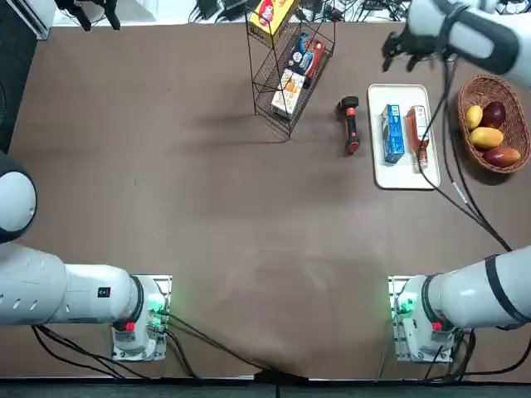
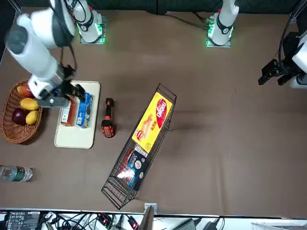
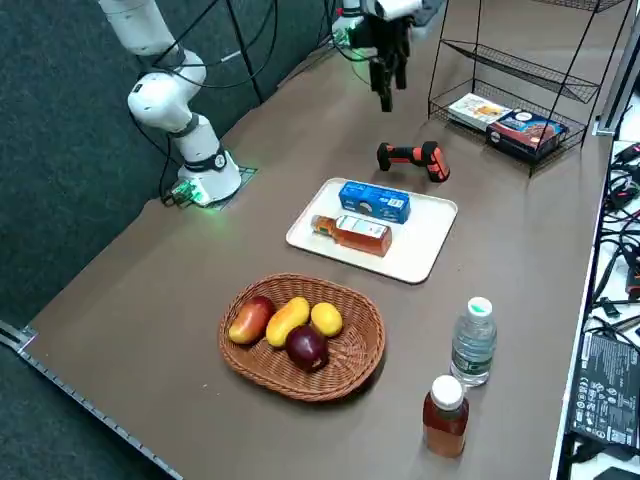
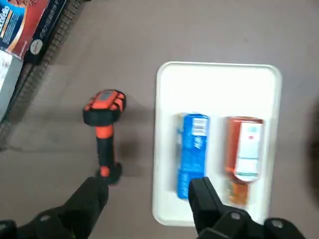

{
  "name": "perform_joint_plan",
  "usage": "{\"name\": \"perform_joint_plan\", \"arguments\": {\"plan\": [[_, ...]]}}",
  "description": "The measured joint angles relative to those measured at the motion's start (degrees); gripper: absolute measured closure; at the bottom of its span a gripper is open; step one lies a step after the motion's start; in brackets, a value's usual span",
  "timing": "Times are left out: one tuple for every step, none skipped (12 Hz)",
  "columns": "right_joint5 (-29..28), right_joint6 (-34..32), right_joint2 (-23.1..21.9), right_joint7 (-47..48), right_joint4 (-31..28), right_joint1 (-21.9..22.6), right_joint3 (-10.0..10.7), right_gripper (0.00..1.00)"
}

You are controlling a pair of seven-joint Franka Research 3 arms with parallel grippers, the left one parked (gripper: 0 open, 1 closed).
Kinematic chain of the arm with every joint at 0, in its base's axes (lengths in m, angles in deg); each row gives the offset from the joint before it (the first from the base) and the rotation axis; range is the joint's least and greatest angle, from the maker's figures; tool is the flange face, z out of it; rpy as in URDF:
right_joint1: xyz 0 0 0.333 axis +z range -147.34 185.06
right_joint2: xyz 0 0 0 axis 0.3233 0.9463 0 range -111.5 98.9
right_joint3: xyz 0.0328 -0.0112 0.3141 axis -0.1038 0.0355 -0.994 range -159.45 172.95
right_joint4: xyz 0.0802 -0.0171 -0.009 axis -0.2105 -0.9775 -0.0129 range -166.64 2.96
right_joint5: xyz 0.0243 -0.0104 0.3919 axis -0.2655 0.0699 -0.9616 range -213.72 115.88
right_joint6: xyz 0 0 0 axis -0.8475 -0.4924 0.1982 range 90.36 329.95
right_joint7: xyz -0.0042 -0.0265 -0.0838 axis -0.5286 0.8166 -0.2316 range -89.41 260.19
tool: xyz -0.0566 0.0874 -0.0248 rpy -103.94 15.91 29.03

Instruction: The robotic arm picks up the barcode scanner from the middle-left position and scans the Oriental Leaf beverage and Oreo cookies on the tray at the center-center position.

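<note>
From overhead, the white tray [image 1: 402,170] is seen on the brown table [image 1: 166,207], right of centre and toward the far edge. On it the blue Oreo cookies [image 1: 392,133] and the Oriental Leaf beverage [image 1: 417,135] are laid side by side, lengthwise. The barcode scanner [image 1: 350,124] is laid flat on the table just left of the tray, apart from it. The right gripper [image 1: 402,55] is held in the air beyond the tray's far end, carried by the robotic arm [image 1: 473,37]. A wicker basket [image 1: 495,123] of fruit is placed to the right of the tray, and a wire rack [image 1: 290,75] with boxes to the left of the scanner.

From across the table, the gripper [image 2: 76,91] is seen over the tray's [image 2: 76,136] end nearest the robot, above the packet [image 2: 85,110] and bottle [image 2: 67,114]. The scanner [image 2: 108,120] is untouched beside the tray.

From the right side, the scanner [image 3: 412,158] is shown between the tray [image 3: 420,245] and the rack [image 3: 520,90], with the gripper [image 3: 386,90] raised well above the table beyond it.

In the wrist view, the fingers [image 4: 204,196] are spread wide with nothing between them; the scanner [image 4: 103,129], packet [image 4: 192,149] and bottle [image 4: 244,152] are all seen below.
</note>
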Motion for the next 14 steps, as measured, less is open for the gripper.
{"name": "perform_joint_plan", "arguments": {"plan": [[0.00,-2.90,-1.76,-3.12,0.69,-1.41,0.11,0.00],[0.00,-10.34,-4.09,-7.07,3.81,-3.68,0.33,0.00],[0.00,-13.55,-4.64,-7.85,6.03,-4.32,0.33,0.00],[0.00,-15.88,-4.80,-8.18,8.47,-4.68,0.33,0.00],[0.01,-18.22,-4.69,-8.22,11.07,-4.92,0.34,0.00],[0.05,-20.46,-4.46,-8.22,13.54,-5.11,0.55,0.00],[0.09,-22.03,-4.17,-8.22,15.75,-5.45,0.90,0.00],[0.11,-22.69,-3.90,-8.23,17.28,-6.18,1.23,0.00],[0.11,-22.99,-3.62,-8.50,18.29,-7.10,1.52,0.00],[0.12,-23.26,-3.37,-8.90,18.90,-7.82,1.74,0.00],[0.33,-23.53,-3.17,-9.18,19.33,-8.36,1.79,0.00],[0.88,-24.01,-3.00,-9.32,19.72,-8.68,1.76,0.00],[1.44,-24.92,-2.84,-9.65,20.30,-8.87,1.71,0.00],[1.57,-26.02,-2.77,-10.13,21.00,-9.05,1.62,0.00]]}}
